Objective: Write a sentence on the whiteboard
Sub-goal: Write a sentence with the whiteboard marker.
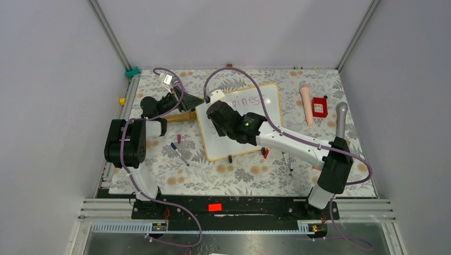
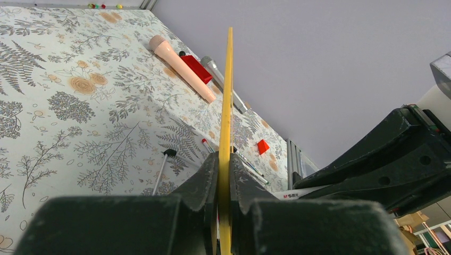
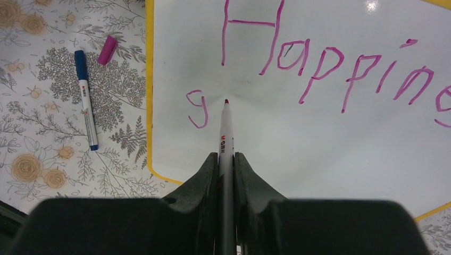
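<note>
The whiteboard (image 1: 268, 109) lies tilted on the floral table, its yellow rim (image 2: 227, 95) seen edge-on in the left wrist view. My left gripper (image 2: 225, 166) is shut on that rim at the board's far left edge (image 1: 198, 106). Over the board's left part, my right gripper (image 3: 226, 157) is shut on a white marker (image 3: 225, 133). Its red tip meets its shadow on the board just right of a pink "g" (image 3: 198, 109). The sentence (image 3: 319, 64) reads "Happine" on the top line, cut off at the frame edge. My right arm hides the board's middle in the top view.
A blue-capped marker (image 3: 86, 106) and a pink cap (image 3: 108, 49) lie left of the board. Right of it are a peach cylinder (image 1: 306, 103), a red box (image 1: 319, 107) and a grey handle (image 1: 341, 119). More markers (image 1: 287, 162) and a red cap (image 1: 266, 153) lie by the near edge.
</note>
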